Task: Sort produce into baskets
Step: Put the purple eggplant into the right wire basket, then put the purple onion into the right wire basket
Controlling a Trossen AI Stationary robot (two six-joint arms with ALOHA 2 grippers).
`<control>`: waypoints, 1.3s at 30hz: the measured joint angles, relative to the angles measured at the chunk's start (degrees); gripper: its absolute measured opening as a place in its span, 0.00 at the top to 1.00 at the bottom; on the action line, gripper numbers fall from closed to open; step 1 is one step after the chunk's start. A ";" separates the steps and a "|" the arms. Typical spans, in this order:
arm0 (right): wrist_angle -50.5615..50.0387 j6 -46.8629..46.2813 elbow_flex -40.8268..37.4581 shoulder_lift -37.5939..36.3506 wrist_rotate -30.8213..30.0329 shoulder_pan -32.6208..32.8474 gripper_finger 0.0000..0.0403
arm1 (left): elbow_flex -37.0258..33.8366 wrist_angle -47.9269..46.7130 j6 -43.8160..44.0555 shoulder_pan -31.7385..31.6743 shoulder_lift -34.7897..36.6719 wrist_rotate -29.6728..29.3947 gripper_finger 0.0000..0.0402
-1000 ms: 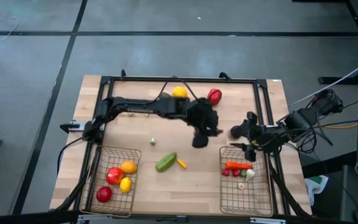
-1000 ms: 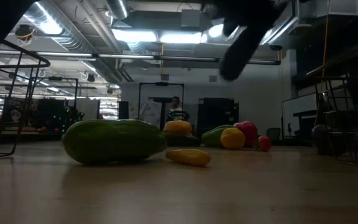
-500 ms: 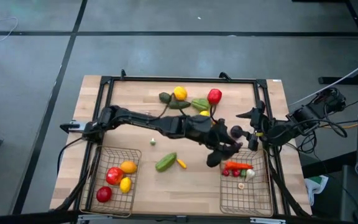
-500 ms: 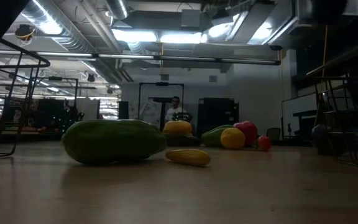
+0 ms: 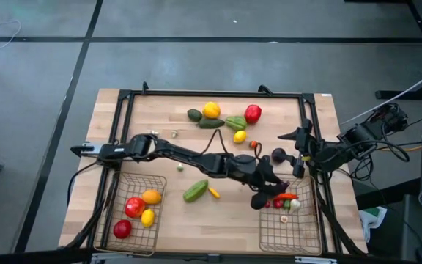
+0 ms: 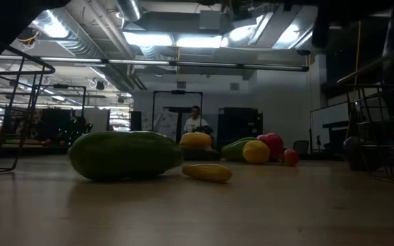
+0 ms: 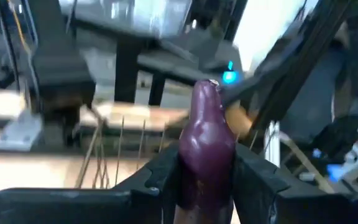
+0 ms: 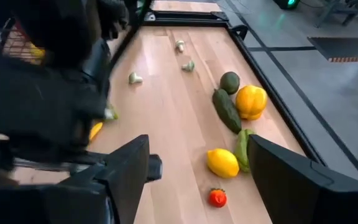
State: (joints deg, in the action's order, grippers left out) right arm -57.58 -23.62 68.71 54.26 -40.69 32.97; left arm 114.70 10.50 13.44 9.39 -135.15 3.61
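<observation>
My left gripper (image 5: pixel 261 199) reaches across the table to the far-left corner of the right basket (image 5: pixel 308 236) and is shut on a purple piece of produce (image 7: pixel 207 140). That basket holds a carrot (image 5: pixel 284 196) and small red and white pieces. The left basket (image 5: pixel 113 233) holds red, orange and yellow pieces. A green piece (image 5: pixel 195 191) and a small yellow one (image 5: pixel 214 193) lie on the table between the baskets. More produce lies at the far middle, among it a yellow pepper (image 5: pixel 211 110) and a red one (image 5: pixel 253 113). My right gripper (image 5: pixel 288 158) stands open at the right, holding nothing. My left gripper pinches the purple piece by its two sides (image 7: pixel 197 180) between the two fingers (image 7: pixel 163 183). The piece lies along the fingers, and its narrow end (image 7: pixel 207 93) sticks out past their tips. The fingers come nearly level from the table's left. The piece is lifted clear of the table.
A dark metal frame (image 5: pixel 211 94) runs around the table. A lemon (image 8: pixel 222 163), a small red piece (image 8: pixel 217 198) and a dark cucumber (image 8: pixel 227 111) lie below my right gripper (image 8: pixel 197 149). Small pale pieces (image 5: pixel 179 167) lie near the table's middle. Bare wood shows between the baskets.
My left gripper has swung from near the table's middle toward the near right, to the right basket's corner, carrying the purple piece. It has turned somewhat and is now nearly level. My right gripper has turned a little in place.
</observation>
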 joint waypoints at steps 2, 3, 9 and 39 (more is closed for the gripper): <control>-0.01 -0.01 0.00 0.00 0.79 0.00 0.33 | 0.00 -2.89 0.06 0.00 -0.01 -0.66 0.71; 0.00 -0.02 0.00 0.00 1.10 0.00 0.33 | 0.00 -4.31 -0.18 0.01 0.08 -1.69 0.71; 0.02 -0.02 0.00 0.00 1.27 0.00 0.33 | 0.00 -5.64 -0.47 0.00 0.11 -3.69 0.67; 1.37 -0.03 0.00 0.36 7.83 0.00 0.03 | 0.22 -5.72 -2.24 -1.34 3.50 -1.89 0.47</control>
State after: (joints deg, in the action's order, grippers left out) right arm -56.22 -23.64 68.71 54.61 -32.86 32.97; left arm 114.91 4.78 11.20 8.05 -131.65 1.73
